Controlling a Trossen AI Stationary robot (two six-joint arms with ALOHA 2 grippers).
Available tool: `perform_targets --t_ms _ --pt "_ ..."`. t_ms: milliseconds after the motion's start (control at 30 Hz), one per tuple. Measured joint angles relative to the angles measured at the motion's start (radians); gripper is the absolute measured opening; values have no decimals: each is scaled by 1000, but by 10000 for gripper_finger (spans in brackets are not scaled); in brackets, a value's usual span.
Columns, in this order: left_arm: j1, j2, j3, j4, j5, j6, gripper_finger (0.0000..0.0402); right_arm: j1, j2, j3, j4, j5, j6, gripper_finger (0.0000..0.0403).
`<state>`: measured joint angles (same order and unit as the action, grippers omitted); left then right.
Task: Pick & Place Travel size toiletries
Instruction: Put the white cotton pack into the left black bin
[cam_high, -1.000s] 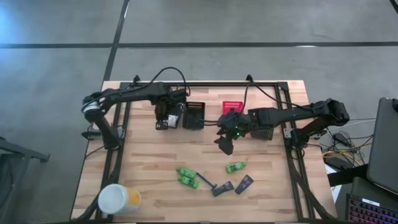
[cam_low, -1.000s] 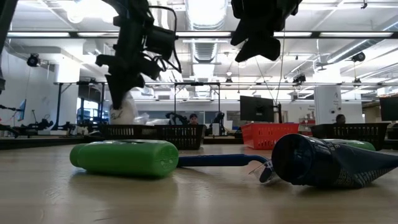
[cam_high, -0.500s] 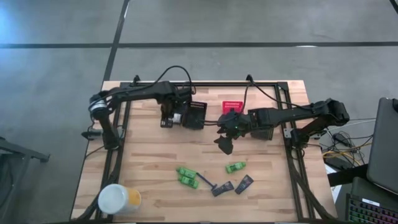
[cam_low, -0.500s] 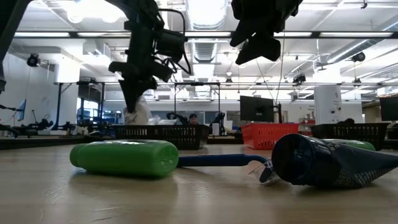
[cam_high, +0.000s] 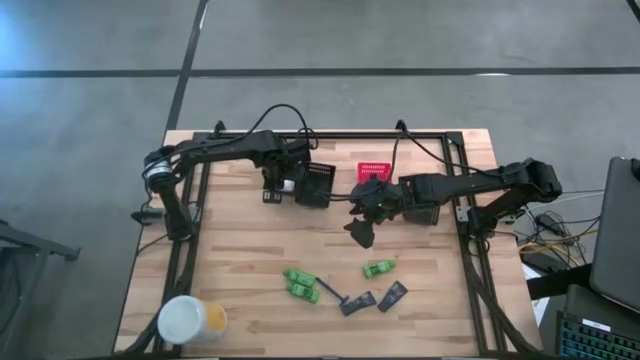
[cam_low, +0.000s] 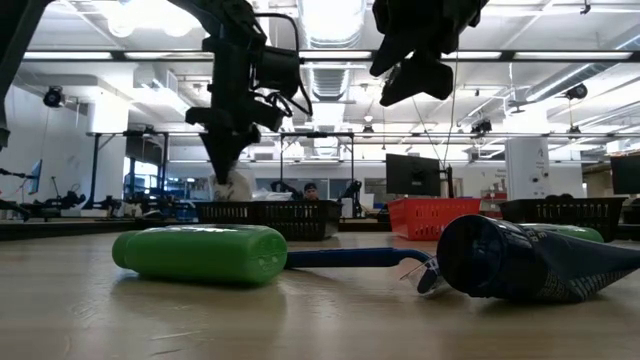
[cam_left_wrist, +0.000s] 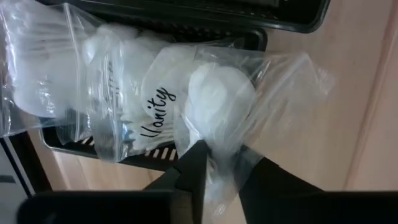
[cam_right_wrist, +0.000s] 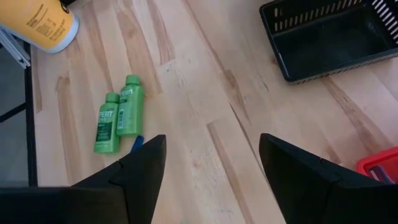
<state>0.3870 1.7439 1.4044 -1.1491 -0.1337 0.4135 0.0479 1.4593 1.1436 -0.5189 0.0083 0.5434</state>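
Observation:
My left gripper is opening on a clear crinkly packet of white items printed "Vanity", right at the left side of the black slotted basket; the low view shows the packet hanging beside that basket. My right gripper hovers open above bare table at mid-table and touches nothing. Near the table's near edge lie two green packs, a third green pack, a thin dark razor and two dark sachets. My left gripper has the packet between its two fingers at a bunched fold of the clear film near one end. The fingers point down from above. The packet is lifted clear and hangs below them, its body in front of the black basket's wall.
A red slotted basket stands right of the black one. A further black basket shows at the right in the low view. The big white-and-yellow tub sits at the near left corner. Bare wood lies between the baskets and the items.
My left gripper has carried the white packet toward the table's right, closing in on the black basket, and has begun to open; the packet hangs a little lower now.

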Motion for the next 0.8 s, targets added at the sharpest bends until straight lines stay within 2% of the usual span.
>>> perform_targets --t_ms 67,267,400,633,800 --pt "0 -4 0 -1 -10 -12 106 0 0 -3 -1 1 0 244" --pt "-3 -33 9 -14 -138 -41 150 0 0 -8 0 3 -4 232" --pt "-3 -81 18 -11 -144 -41 162 0 0 -9 1 3 -3 234" --pt "-5 -139 16 -10 -128 -68 163 0 0 -9 4 4 -1 252" --pt "-12 -167 14 -14 21 -105 154 0 0 -11 5 4 -3 258"
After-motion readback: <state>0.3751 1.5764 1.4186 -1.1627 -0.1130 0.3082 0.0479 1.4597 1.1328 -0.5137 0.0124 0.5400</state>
